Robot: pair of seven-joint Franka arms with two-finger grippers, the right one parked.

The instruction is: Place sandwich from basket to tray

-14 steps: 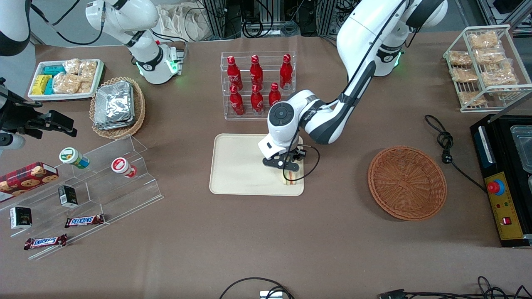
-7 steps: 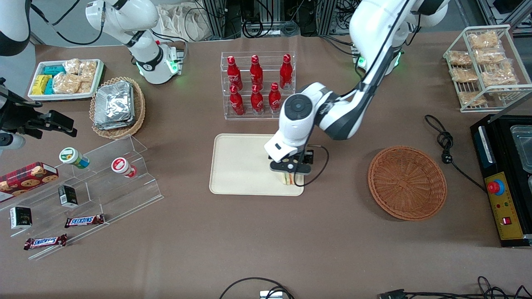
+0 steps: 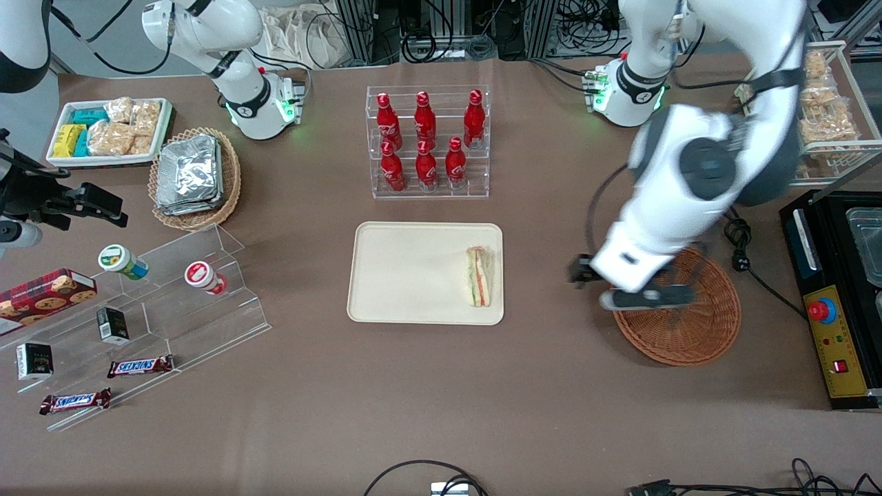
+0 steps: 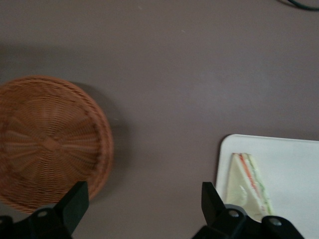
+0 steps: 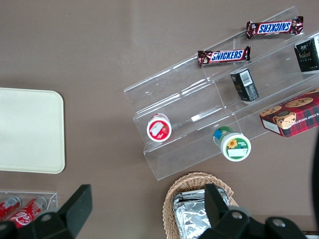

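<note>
The sandwich (image 3: pixel 479 276) lies flat on the cream tray (image 3: pixel 406 275), close to the tray edge nearest the working arm's end of the table; the wrist view shows the sandwich (image 4: pixel 247 185) on the tray corner (image 4: pixel 279 154). The orange-brown wicker basket (image 3: pixel 689 331) holds nothing. My gripper (image 3: pixel 623 289) hangs high over the basket's rim on the tray's side. Its black fingers (image 4: pixel 74 201) stand wide apart with only bare table between them, so my gripper (image 4: pixel 144 199) is open. The basket (image 4: pixel 47 142) and the sandwich lie to either side of it.
A clear rack of red bottles (image 3: pixel 427 141) stands farther from the front camera than the tray. A black cable (image 3: pixel 741 241) and a black machine (image 3: pixel 837 296) lie by the basket. A wire rack of snack packets (image 3: pixel 806 110) stands at the working arm's end.
My gripper has let go of the sandwich, which now lies on the tray. The arm has lifted and swung away toward the basket.
</note>
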